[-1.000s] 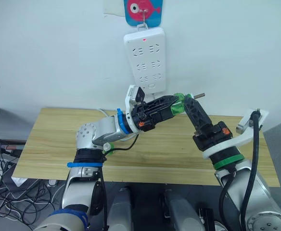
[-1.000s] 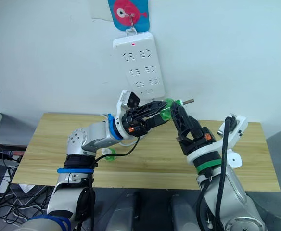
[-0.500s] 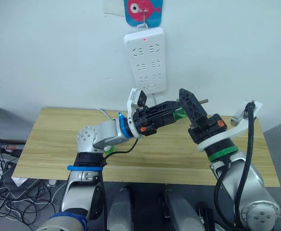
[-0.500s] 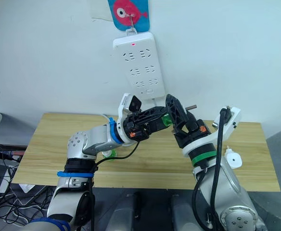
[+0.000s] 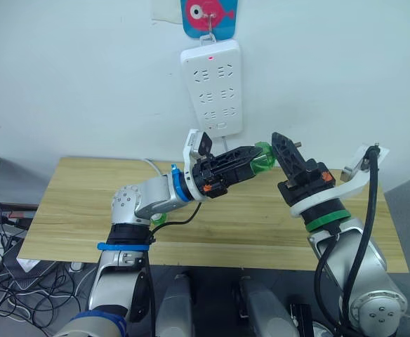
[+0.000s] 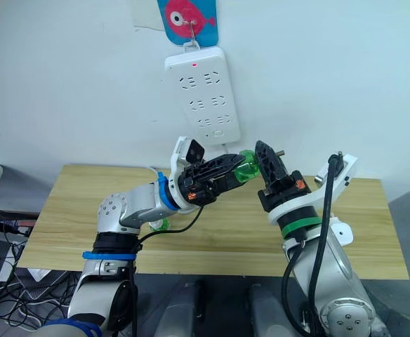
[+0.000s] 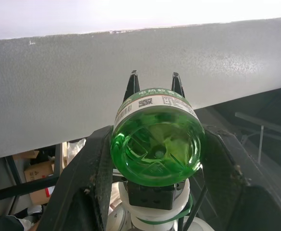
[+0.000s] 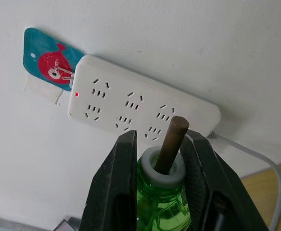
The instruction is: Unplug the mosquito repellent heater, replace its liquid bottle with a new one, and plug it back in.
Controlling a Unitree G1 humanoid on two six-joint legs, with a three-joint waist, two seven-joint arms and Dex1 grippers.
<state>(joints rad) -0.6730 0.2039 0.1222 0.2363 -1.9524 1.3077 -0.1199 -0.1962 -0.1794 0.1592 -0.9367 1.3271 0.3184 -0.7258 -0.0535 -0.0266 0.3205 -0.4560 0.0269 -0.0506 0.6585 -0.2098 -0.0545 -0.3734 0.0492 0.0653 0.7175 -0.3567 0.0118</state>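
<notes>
Above bench's rear edge, both grippers grip liquid bottle (image 5: 264, 159): left gripper (image 5: 250, 156), right gripper (image 5: 281, 146). Handover; next, 1 releases.

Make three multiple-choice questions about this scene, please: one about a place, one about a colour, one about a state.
1. Where is the power strip?
A. flat on the table
B. hanging on the wall above the table
C. on the floor

2. What colour is the liquid bottle?
A. green
B. blue
C. white

3. How is the liquid bottle held?
A. it stands alone on the table
B. only the left gripper holds it
C. the left gripper and the right gripper both grip it

Answers:
1 B, the strip hangs from a hook below the fish sticker.
2 A, its translucent body shows green in the wrist views.
3 C, black fingers close on the body at one end and beside the wick rod at the other.
</notes>
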